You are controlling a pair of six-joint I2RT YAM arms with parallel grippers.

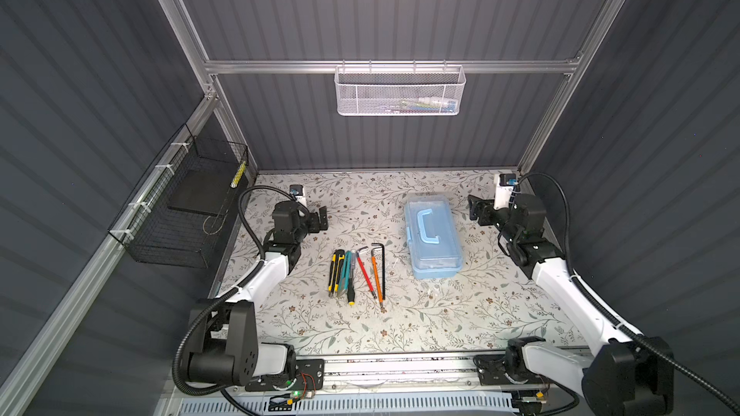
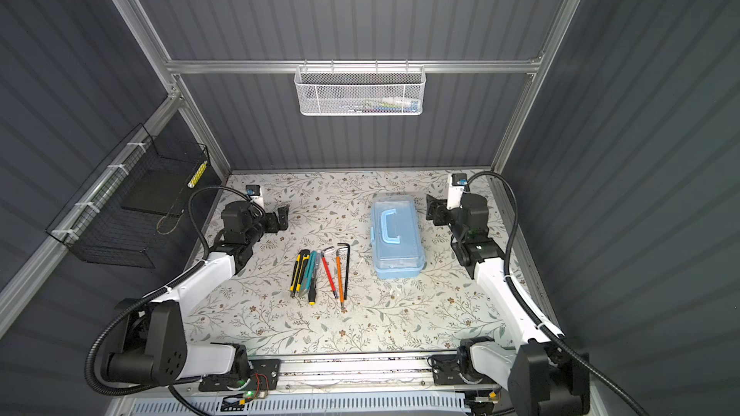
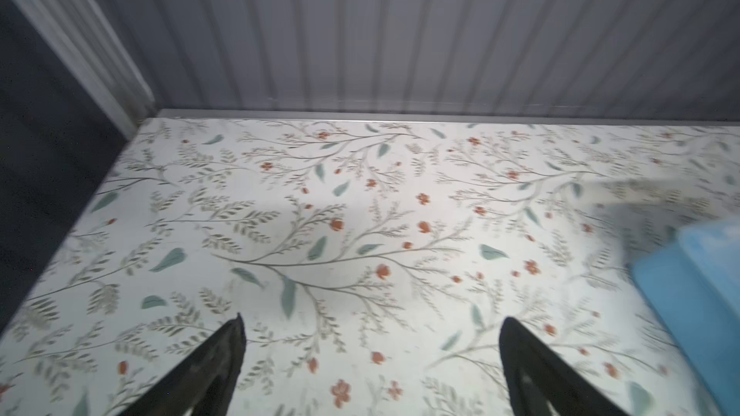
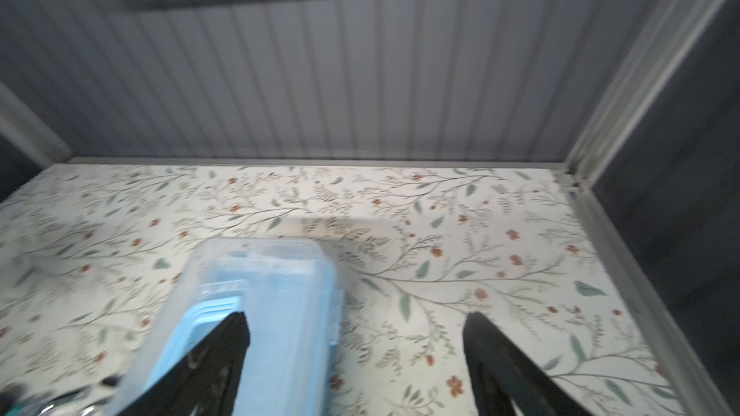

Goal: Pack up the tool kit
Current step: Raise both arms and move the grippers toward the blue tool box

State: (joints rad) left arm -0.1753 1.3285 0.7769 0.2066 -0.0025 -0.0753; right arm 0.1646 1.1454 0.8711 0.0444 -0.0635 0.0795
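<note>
In both top views the tool kit (image 1: 432, 234) lies on the desk (image 1: 460, 314) right of the middle and nearer the back edge. It is shut, with its pale-blue handle (image 1: 427, 226) folded flat on the clear lid. Utility knives (image 1: 335, 274), a screwdriver (image 1: 351, 286) and hex keys (image 1: 383, 270) lie in a row just beside it, toward the middle. The left claw (image 1: 320, 218) hovers near the back left corner, the right claw (image 1: 475, 210) near the kit's right long side, touching nothing.

In the left wrist view the left claw (image 3: 374, 326) stands wide apart over bare desk.

In the right wrist view the right claw (image 4: 356, 320) is apart and empty, with the blurred kit (image 4: 264, 294) beneath one finger.

The box looks light, stiff but thin-walled, and smooth enough to slide. I judge the latch (image 1: 407, 232) the place to open it and the handle the place to lift.
</note>
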